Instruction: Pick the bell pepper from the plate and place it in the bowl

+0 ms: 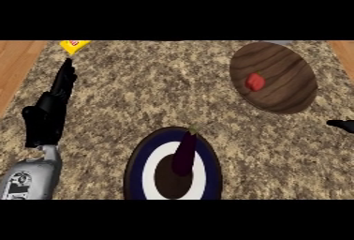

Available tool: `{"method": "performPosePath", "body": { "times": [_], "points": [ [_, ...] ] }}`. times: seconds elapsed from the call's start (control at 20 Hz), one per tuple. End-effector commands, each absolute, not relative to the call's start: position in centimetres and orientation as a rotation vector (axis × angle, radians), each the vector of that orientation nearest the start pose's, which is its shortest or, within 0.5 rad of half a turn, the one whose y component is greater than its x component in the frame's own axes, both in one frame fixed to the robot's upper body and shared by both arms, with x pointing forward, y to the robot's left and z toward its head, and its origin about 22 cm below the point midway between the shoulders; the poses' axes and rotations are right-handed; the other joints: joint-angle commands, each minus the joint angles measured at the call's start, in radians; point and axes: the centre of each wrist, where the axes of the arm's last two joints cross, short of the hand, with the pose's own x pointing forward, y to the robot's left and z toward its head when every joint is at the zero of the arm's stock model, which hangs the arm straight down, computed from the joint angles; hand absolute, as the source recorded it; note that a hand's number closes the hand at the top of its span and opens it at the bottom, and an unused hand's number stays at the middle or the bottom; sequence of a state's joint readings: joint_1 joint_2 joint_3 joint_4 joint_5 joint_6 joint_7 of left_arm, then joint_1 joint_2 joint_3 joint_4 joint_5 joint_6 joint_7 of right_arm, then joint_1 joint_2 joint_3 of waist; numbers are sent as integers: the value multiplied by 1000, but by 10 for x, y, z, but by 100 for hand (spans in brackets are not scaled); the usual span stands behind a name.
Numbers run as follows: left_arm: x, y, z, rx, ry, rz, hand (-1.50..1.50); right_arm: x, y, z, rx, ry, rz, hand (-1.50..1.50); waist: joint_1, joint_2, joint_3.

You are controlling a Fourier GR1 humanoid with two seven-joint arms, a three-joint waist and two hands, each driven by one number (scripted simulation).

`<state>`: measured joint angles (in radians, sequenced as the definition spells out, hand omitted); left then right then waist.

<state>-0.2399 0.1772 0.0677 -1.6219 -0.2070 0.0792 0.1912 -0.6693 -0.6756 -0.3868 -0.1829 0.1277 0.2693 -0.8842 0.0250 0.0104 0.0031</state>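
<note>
A small red bell pepper [255,81] lies on a round brown wooden plate [283,61] at the back right of the counter. Near the front middle stands a dark blue bowl [138,164] with a white ring inside, and a dark purple eggplant [184,152] leans in it. My left hand [52,108] rests open at the left, fingers pointing up and away, far from both. Only a black fingertip of my right hand [340,124] shows at the right edge, below the plate.
A yellow packet [75,45] lies at the back left, just beyond my left fingertips. The granite counter [138,93] stretches between the plate and the bowl. Wooden floor shows past the counter's left and right edges.
</note>
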Motion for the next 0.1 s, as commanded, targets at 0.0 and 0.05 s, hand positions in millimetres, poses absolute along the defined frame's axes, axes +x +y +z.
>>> {"method": "performPosePath", "body": {
  "times": [0.0,0.05],
  "points": [
    [289,251,79,377,-1662,-195,0,306,-483,5,-284,-1847,165,-150,-3,-2,0],
    [293,261,70,393,-1654,-176,0,307,-490,16,-290,-1850,195,-150,-5,-1,-1]
  ]
}}
